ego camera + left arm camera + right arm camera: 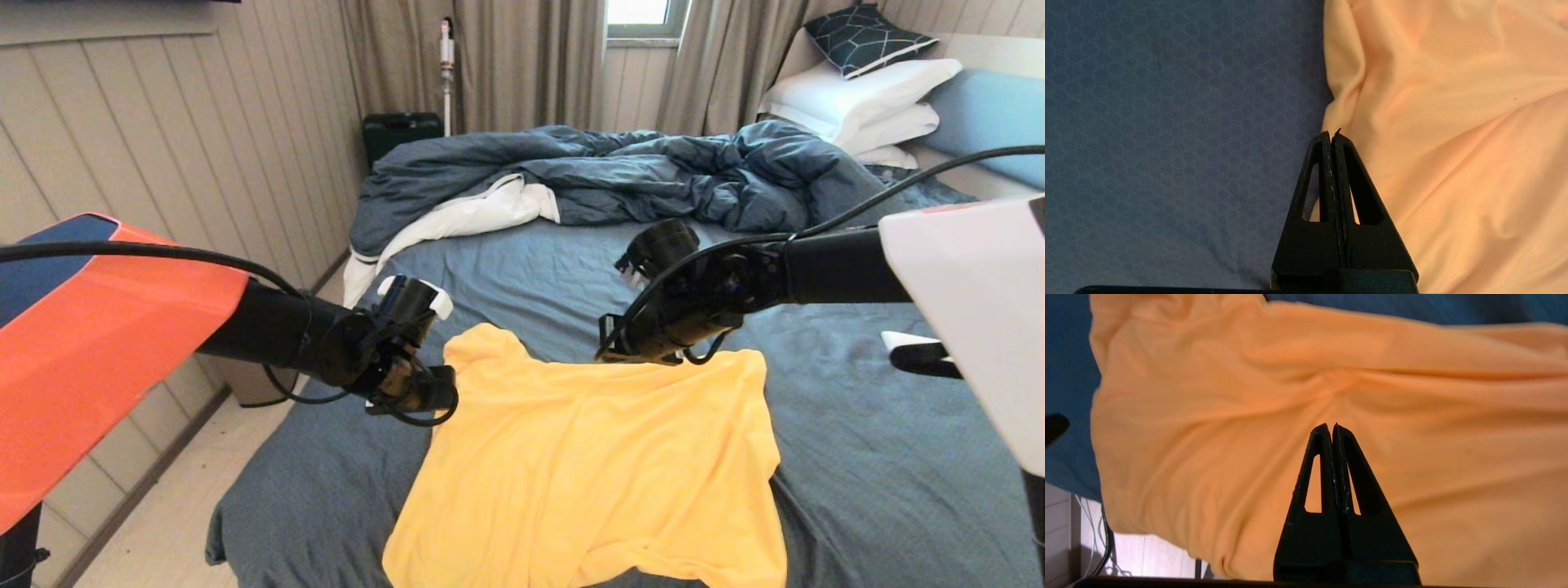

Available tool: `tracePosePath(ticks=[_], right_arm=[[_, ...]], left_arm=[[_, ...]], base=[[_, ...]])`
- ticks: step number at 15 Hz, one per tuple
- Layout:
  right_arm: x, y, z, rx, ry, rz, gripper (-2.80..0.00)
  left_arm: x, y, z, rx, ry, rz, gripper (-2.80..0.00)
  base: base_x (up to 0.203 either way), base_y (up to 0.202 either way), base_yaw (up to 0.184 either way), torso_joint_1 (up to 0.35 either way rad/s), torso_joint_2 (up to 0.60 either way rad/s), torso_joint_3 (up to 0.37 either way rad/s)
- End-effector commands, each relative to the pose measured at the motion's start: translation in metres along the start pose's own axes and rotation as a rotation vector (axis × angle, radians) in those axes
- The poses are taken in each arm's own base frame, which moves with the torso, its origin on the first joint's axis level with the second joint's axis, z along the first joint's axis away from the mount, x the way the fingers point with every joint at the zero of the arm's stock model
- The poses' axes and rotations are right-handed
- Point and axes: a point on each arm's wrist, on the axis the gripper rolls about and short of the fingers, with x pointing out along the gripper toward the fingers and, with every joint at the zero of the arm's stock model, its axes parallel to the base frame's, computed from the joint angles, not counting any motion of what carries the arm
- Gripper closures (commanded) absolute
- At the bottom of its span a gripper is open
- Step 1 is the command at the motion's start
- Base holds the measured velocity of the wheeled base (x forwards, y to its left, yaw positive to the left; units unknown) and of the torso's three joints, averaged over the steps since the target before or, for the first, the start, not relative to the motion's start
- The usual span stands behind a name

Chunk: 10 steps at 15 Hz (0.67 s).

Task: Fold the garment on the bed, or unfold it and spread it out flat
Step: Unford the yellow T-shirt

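Note:
The garment [588, 465], a bright yellow-orange T-shirt, lies spread with soft wrinkles on the slate-blue sheet of the bed [857, 425], its near end reaching the foot of the bed. My left gripper [441, 398] is shut at the shirt's left edge; in the left wrist view its jaws [1332, 134] are pressed together with no fabric between them, over the border between garment [1453, 122] and sheet [1167, 122]. My right gripper [612, 353] hovers shut at the shirt's far edge. In the right wrist view it [1331, 426] is empty above the garment [1249, 416].
A rumpled dark blue duvet [653, 171] with a white underside lies across the far half of the bed. White pillows [865, 98] are stacked at the back right. Bare floor [163, 523] and a panelled wall run along the bed's left side.

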Motion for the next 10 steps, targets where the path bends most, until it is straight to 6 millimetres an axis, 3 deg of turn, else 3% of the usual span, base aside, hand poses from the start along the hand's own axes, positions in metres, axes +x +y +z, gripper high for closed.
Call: tracePosePath(ticks=[1, 2, 3, 7, 10], right_arm=[[-0.025, -0.009, -0.006, 0.017, -0.002, -0.015, 0.0], [-0.035, -0.02, -0.015, 0.032, 0.021, -0.037, 0.0], [-0.051, -0.031, -0.028, 0.047, 0.041, -0.057, -2.8], [-0.106, -0.071, -0.077, 0.064, 0.106, -0.104, -2.8], [-0.117, -0.083, -0.113, 0.073, 0.203, -0.119, -2.8]], left_arm=[[0.002, 0.002, -0.002, -0.004, 0.013, 0.005, 0.0], [0.002, 0.002, -0.001, -0.006, 0.013, 0.003, 0.0], [0.002, 0.001, -0.001, -0.006, 0.012, -0.001, 0.0], [-0.002, -0.003, 0.005, -0.023, 0.026, -0.049, 0.0], [-0.003, -0.003, 0.005, -0.066, 0.085, -0.053, 0.0]], base=[[0.0, 0.0, 0.0, 0.0, 0.0, 0.0], [0.0, 0.0, 0.0, 0.0, 0.0, 0.0], [0.0, 0.0, 0.0, 0.0, 0.0, 0.0], [0.0, 0.0, 0.0, 0.0, 0.0, 0.0], [0.0, 0.0, 0.0, 0.0, 0.0, 0.0]])
